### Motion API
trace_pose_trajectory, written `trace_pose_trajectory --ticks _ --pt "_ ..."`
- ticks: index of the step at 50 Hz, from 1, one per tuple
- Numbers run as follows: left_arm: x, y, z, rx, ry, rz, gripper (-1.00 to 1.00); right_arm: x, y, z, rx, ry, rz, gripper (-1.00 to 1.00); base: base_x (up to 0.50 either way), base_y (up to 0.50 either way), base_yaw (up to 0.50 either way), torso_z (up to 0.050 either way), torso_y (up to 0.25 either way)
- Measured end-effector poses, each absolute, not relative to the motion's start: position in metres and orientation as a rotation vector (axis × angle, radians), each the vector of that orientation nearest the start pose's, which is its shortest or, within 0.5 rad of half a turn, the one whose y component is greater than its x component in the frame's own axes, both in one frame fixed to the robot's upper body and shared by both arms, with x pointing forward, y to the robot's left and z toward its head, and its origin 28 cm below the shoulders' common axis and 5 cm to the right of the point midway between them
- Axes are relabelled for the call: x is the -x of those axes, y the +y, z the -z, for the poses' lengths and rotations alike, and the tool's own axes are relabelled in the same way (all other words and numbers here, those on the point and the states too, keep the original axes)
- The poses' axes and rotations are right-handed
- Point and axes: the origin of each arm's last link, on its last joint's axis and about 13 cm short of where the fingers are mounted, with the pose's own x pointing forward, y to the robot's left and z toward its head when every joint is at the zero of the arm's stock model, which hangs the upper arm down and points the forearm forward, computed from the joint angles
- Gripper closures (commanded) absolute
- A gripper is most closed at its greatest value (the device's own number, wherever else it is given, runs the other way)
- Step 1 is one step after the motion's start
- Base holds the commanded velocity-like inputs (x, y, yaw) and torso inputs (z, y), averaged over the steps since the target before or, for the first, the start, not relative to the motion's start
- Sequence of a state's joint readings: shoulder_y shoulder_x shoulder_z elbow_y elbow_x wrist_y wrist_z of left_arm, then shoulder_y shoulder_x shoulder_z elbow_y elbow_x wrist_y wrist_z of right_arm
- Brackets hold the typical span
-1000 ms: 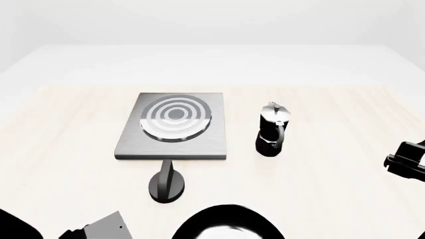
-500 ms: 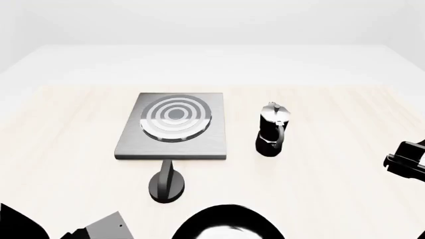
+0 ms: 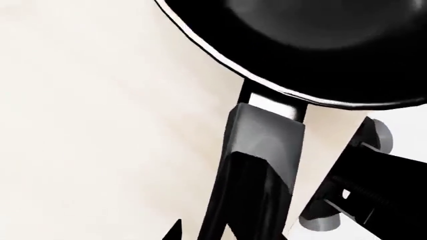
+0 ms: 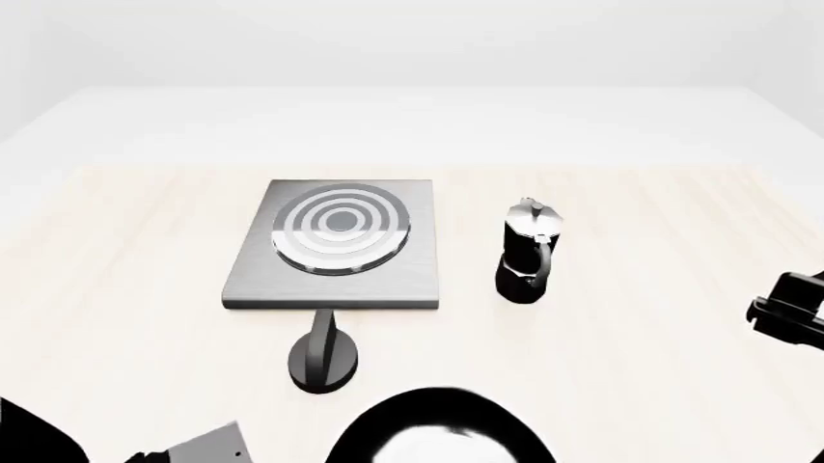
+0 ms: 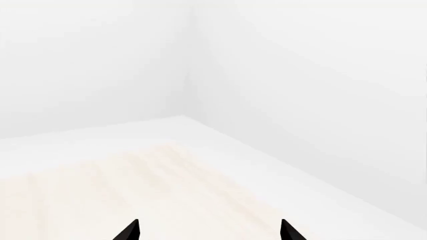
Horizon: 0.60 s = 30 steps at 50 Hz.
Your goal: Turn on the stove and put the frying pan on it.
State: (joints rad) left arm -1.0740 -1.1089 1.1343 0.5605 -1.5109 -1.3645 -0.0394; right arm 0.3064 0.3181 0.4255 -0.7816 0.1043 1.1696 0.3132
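Frying pan (image 4: 445,429) sits at the near edge of the head view, mostly cropped; only the black bowl and pale inside show there, handle not visible. Left wrist view fills that in: pan (image 3: 320,45) with its long dark handle (image 3: 257,175) running straight from the rim toward the camera. Left claw (image 3: 227,235) straddles the handle near its end, but the fingertips are barely in frame, so can't tell if it's clenched on it.

Stove (image 4: 338,246) lies flat mid-bench (image 4: 644,367), burner rings toward the far end, black knob (image 4: 323,355) just off its near edge, between stove and pan. Moka pot (image 4: 528,251) stands upright right of the stove, apart from it.

Right claw (image 5: 210,231) is spread wide, holding nothing, facing bare bench and a wall corner; its arm (image 4: 792,309) is at the far right.
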Motion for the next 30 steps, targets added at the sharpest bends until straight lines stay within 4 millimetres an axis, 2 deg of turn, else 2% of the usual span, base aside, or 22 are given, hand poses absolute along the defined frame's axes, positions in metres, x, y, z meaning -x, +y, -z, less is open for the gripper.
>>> trace_pose_trajectory --ticks 16,23,30 --pt "-0.165 0.289 -0.244 -0.65 1.027 0.923 1.0 -0.193 -0.213 -0.181 0.113 -0.014 0.722 -1.0 0.0 0.0 0.0 0.0 0.0" --pt "-0.16 0.289 -0.264 -0.683 0.991 0.903 1.0 -0.194 -0.213 -0.18 0.114 -0.012 0.721 -1.0 0.0 0.0 0.0 0.0 0.0" --pt "-0.157 0.289 -0.276 -0.703 0.983 0.889 1.0 -0.194 -0.213 -0.179 0.115 -0.011 0.721 -1.0 0.0 0.0 0.0 0.0 0.001"
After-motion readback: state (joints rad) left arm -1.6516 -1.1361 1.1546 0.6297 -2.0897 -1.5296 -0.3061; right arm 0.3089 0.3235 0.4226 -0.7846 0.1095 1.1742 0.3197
